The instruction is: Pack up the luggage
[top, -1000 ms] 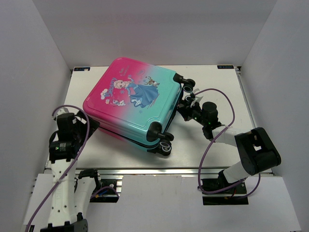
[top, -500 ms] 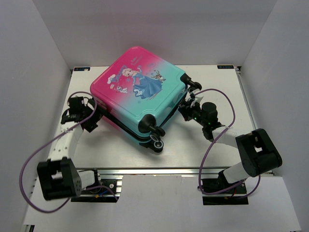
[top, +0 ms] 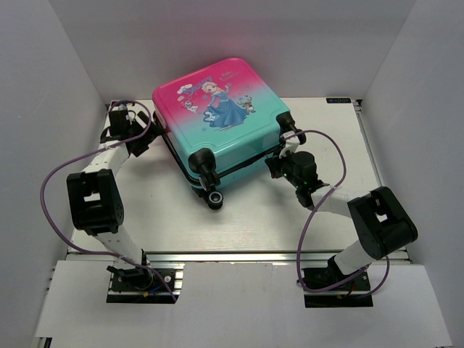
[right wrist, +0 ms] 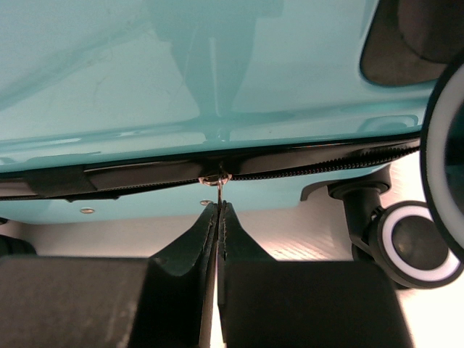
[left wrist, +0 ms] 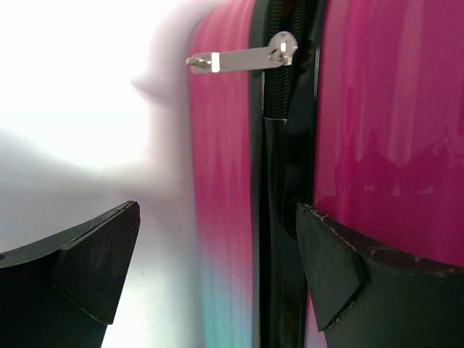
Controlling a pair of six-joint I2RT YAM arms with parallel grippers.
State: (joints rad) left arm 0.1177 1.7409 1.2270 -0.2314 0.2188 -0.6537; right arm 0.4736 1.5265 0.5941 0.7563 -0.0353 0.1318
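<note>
The luggage [top: 221,112] is a pink-to-teal hard-shell suitcase with a princess print, lying closed on the white table, its black wheels toward me. My right gripper [top: 279,165] is at its teal right side, shut on a metal zipper pull [right wrist: 220,190] on the black zipper line [right wrist: 304,172]. My left gripper [top: 145,134] is open at the pink left side, its fingers [left wrist: 341,272] astride the shell edge and zipper. A second silver zipper pull [left wrist: 239,58] sticks out farther along that seam.
White walls [top: 72,80] close in the table on the left, back and right. A black wheel [right wrist: 412,243] of the suitcase is right beside my right gripper. Purple cables [top: 54,181] loop from both arms. The table's front edge [top: 239,254] is a metal rail.
The suitcase has turned and slid toward the back. My left arm swung from the near left to its far left pink side. My right gripper stayed at its teal side.
</note>
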